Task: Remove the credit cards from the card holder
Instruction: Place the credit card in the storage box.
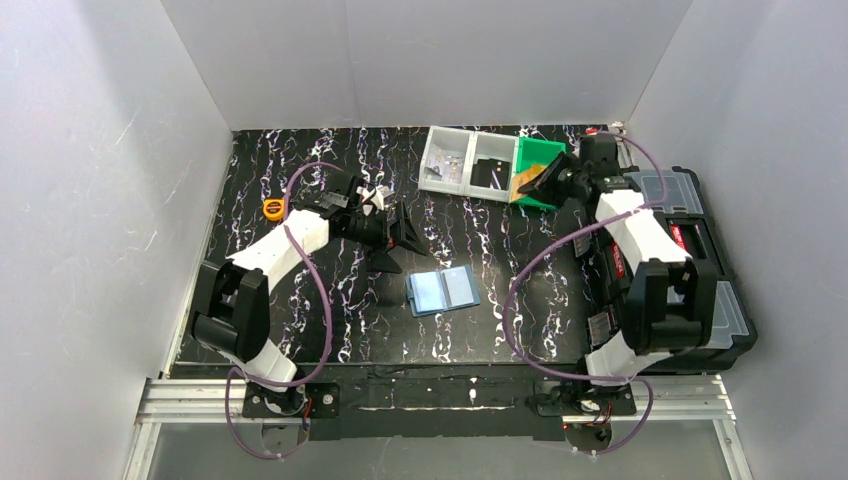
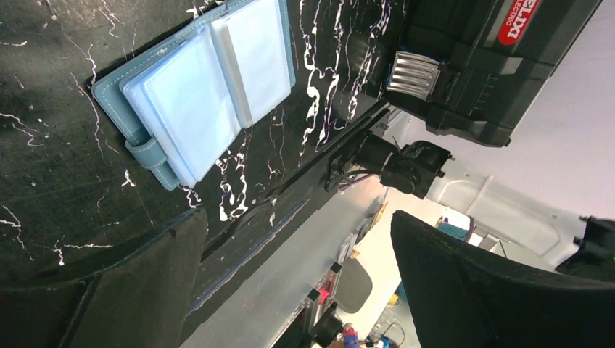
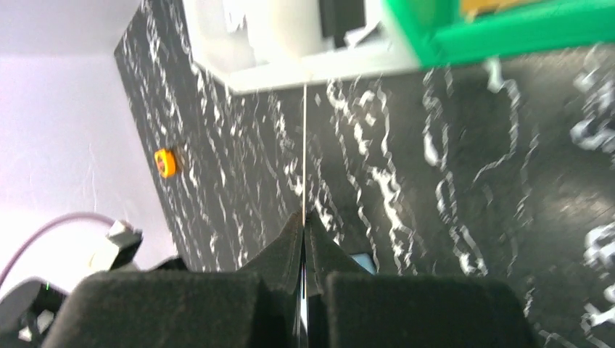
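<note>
Credit card (image 1: 527,181) edge-on in right end effector (image 3: 304,217), card holder (image 1: 443,291) well apart.

Left arm (image 1: 290,240) bent low, left hand (image 1: 398,246) spread wide, right arm (image 1: 640,225) extended, right hand (image 3: 304,221) clamped on thin card (image 1: 527,181)

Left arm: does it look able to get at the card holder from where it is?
Probably yes. The left pincer hangs open and empty close beside the card holder, which lies open and flat; nothing stands between them.
</note>
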